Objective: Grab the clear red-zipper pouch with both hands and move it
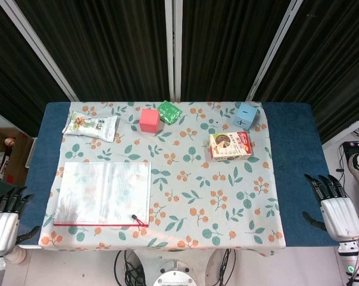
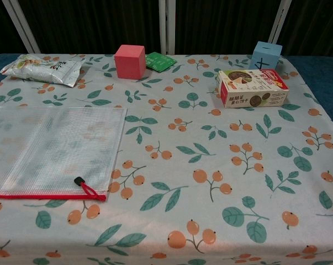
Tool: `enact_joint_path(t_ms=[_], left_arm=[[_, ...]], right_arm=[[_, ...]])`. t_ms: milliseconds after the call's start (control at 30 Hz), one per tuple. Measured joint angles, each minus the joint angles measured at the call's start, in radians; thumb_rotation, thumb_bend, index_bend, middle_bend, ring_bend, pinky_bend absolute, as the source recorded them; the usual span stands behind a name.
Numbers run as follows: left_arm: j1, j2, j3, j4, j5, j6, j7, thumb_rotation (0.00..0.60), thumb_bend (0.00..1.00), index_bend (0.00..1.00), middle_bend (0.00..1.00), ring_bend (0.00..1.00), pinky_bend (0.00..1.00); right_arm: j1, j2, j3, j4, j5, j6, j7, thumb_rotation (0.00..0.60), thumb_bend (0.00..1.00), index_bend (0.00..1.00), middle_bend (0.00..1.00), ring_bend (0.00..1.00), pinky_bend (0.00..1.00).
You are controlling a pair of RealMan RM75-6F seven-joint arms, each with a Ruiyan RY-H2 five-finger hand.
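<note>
The clear pouch (image 1: 103, 192) lies flat on the front left of the floral cloth, its red zipper (image 1: 96, 224) along the near edge with a black pull at the right end. The chest view shows the pouch (image 2: 50, 149) at its left side. My left hand (image 1: 5, 217) hangs off the table's left edge, fingers apart, holding nothing. My right hand (image 1: 335, 207) sits off the right edge, fingers spread, also with nothing in it. Both hands are well apart from the pouch and out of the chest view.
A snack bag (image 1: 90, 126) lies at the back left. A pink cube (image 1: 149, 120) and a green packet (image 1: 169, 112) stand at the back middle. A blue cube (image 1: 246, 115) and a biscuit box (image 1: 230, 145) sit to the right. Blue table edge (image 1: 292, 161) flanks the cloth.
</note>
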Motion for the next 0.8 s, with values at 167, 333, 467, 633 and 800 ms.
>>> enact_joint_path(t_ms=[167,333,467,633,800], left_arm=[[-0.014,-0.006,-0.006,0.005,-0.02,-0.034,-0.001,0.6,0.01,0.23,0.14,0.08,0.16],[-0.023,-0.008,-0.009,0.001,-0.001,-0.031,0.007,0.6,0.01,0.25,0.14,0.08,0.16],[-0.059,-0.017,-0.008,-0.005,0.054,-0.046,0.005,0.6,0.01,0.31,0.14,0.08,0.16],[-0.15,-0.027,-0.004,-0.028,0.146,-0.128,0.01,0.6,0.1,0.37,0.15,0.08,0.16],[-0.275,-0.054,-0.003,-0.068,0.218,-0.282,0.033,0.6,0.18,0.4,0.15,0.08,0.16]], right_arm=[[0.023,-0.007,0.006,0.0,0.006,-0.029,0.011,0.6,0.07,0.07,0.2,0.1,0.08],[0.034,-0.01,0.013,0.002,-0.009,-0.02,0.02,0.6,0.07,0.07,0.2,0.1,0.08],[0.038,-0.002,0.016,-0.002,-0.021,-0.008,0.016,0.6,0.07,0.07,0.2,0.1,0.08],[0.044,0.021,0.024,-0.025,-0.05,0.019,0.002,0.6,0.07,0.07,0.2,0.1,0.08],[0.049,0.038,0.027,-0.044,-0.072,0.036,-0.007,0.6,0.07,0.07,0.2,0.1,0.08]])
